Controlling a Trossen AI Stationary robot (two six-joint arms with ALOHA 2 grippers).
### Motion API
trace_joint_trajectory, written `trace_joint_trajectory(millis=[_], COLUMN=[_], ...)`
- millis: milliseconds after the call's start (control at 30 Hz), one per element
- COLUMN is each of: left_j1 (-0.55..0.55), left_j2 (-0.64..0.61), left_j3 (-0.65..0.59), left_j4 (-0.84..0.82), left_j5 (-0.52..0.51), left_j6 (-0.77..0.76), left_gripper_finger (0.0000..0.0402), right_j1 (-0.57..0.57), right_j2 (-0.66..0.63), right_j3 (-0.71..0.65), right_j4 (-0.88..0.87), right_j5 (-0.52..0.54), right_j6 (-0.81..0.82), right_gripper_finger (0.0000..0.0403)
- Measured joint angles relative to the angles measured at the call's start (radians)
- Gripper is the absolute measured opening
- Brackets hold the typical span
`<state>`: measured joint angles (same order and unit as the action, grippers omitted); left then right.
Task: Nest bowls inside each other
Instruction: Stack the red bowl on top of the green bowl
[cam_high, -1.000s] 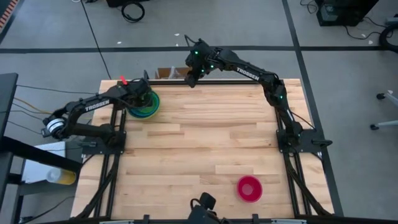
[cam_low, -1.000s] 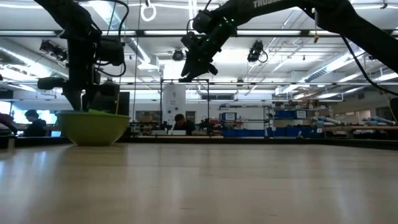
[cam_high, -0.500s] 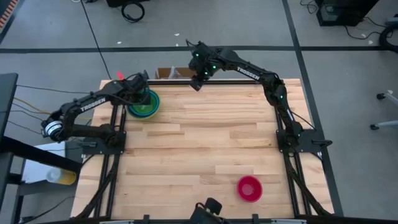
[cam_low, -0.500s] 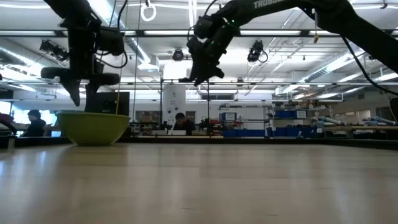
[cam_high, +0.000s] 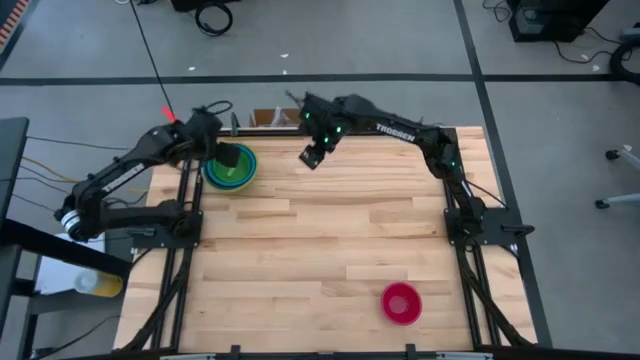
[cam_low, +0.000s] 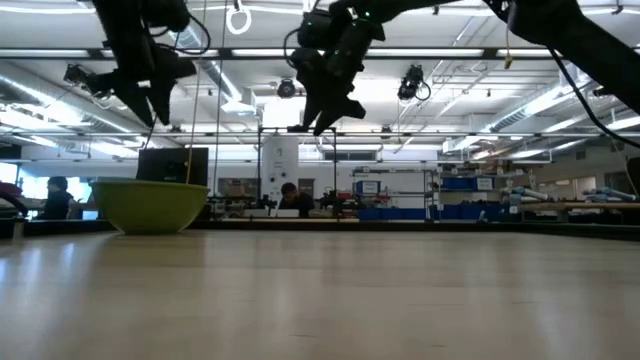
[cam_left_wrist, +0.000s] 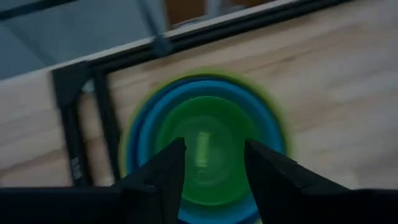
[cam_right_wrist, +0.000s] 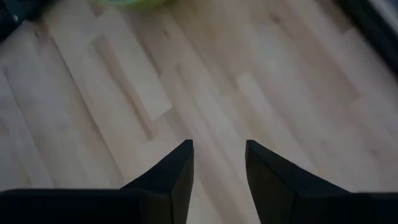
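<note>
Stack of bowls (cam_left_wrist: 205, 140) below parted left fingers (cam_left_wrist: 163, 177), untouched, right fingers (cam_right_wrist: 179, 167) parted, empty

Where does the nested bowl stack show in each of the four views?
High view: nested bowl stack at the table's far left corner, just under the left claw.
Low view: only the outer lime green bowl shows, at left.
Left wrist view: centre, the small green bowl innermost.
Right wrist view: a green sliver at the top edge.
Shared landmark: the black table frame beside it.
</note>
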<state>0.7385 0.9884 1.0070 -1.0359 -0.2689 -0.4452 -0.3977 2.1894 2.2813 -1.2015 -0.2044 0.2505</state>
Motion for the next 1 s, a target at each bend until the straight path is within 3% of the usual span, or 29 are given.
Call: trace_joint_trajectory(millis=[300,667,1000], left_j1=[-0.132,-0.354,-0.448], left_j2=[-0.179,-0.19,-0.167], left_j3=[-0.118,-0.186,-0.186], left_j4=[0.234,0.355,0.418], left_j5=[0.175,0.203,0.201], left_j6=[0.079,0.147,0.171], left_gripper_finger=[0.0167,0.0167,0.0167], right_j1=[0.193,0.406,0.573], right_j2=[-0.019,-0.021,-0.025], right_j3=[-0.157,-0.295,-0.374], right_j4=[0.021,-0.005,-0.093], right_j5=[0.118,0.184,0.171], right_j6=[0.204,0.478,0.677], right_gripper_finger=[0.015,0.015,0.015])
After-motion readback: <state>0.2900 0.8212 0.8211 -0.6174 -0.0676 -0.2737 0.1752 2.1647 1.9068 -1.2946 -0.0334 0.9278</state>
